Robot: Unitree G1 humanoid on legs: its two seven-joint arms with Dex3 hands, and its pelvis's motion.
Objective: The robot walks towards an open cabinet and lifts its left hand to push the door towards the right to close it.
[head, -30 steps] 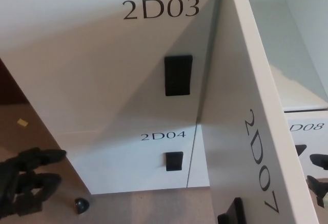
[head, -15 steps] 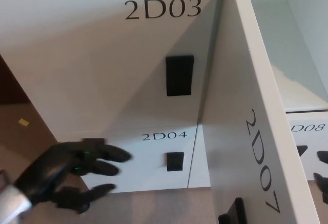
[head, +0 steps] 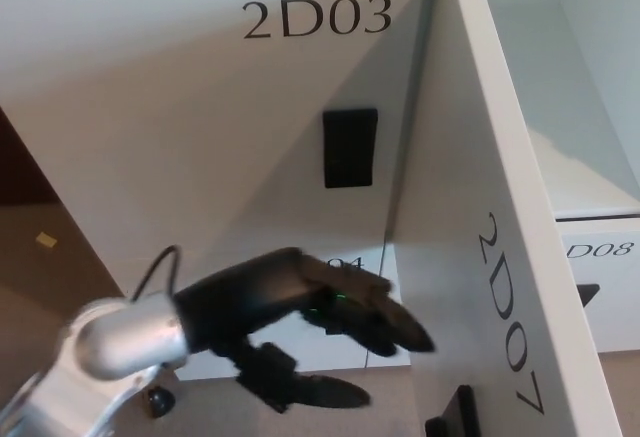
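Since 0.5 s ago the left hand (head: pixel 300 322) has travelled up and rightward from the lower-left corner, fingers (head: pixel 395 327) spread apart and holding nothing, tips now pointing at the open 2D07 door (head: pixel 480 207) and reaching its outer face near the lower hinge side; whether they actually touch it cannot be told. Behind the hand, the silver wrist and forearm (head: pixel 120 342) lie at the lower left; the hand itself crosses in front of the 2D04 door (head: pixel 350 287), covering its label and handle. Judgement: approach and lift look done, but the 2D07 door stands wide open, edge-on, so the whole rightward push remains; right hand not visible.
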